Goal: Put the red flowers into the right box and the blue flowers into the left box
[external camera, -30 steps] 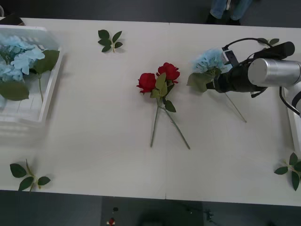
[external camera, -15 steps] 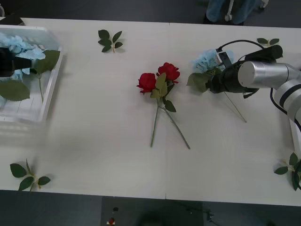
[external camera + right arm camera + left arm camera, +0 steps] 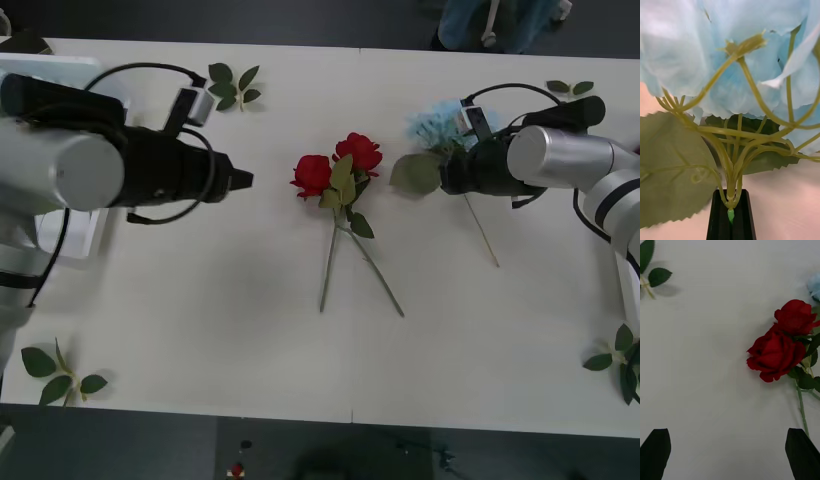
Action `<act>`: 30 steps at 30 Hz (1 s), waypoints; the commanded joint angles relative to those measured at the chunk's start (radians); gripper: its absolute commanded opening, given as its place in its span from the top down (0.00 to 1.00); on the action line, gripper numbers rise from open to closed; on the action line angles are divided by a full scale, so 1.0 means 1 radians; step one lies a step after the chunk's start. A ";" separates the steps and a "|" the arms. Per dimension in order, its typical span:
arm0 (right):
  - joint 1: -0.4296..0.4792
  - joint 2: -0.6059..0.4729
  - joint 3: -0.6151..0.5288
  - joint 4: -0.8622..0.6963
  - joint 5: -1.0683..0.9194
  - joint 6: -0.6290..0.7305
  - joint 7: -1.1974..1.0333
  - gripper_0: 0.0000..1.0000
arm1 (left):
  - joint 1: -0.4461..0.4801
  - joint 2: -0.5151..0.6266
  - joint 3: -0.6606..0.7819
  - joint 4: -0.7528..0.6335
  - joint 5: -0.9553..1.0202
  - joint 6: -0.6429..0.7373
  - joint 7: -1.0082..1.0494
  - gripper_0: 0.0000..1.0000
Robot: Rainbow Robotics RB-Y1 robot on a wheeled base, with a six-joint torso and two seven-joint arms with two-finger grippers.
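Two red flowers (image 3: 312, 175) (image 3: 775, 354) lie crossed at the table's middle, stems toward me. My left gripper (image 3: 245, 180) (image 3: 730, 435) hovers open just left of their blooms, nothing between its black fingers (image 3: 657, 450). My right gripper (image 3: 450, 170) is shut on the stem of a blue flower (image 3: 435, 125) (image 3: 733, 56) right of the roses; the top of the stem, just under the bloom, sits between the black fingers (image 3: 720, 221), and the long stem trails toward me. The left box (image 3: 85, 238) is mostly hidden behind my left arm. A rim of the right box (image 3: 634, 290) shows at the right edge.
Loose green leaf sprigs lie at the far left-centre (image 3: 232, 85), the near left corner (image 3: 60, 372), the near right edge (image 3: 620, 360) and the far right (image 3: 570, 88). Bare table lies between the roses and the near edge.
My left arm has swung out from over the left box to beside the roses. The right gripper has shifted the blue flower a little to the left, its stem following.
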 commanded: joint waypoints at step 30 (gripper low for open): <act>0.532 -0.295 -0.466 -0.926 -0.851 0.283 0.701 1.00 | 0.053 -0.043 0.210 0.232 0.843 0.233 -0.848 0.07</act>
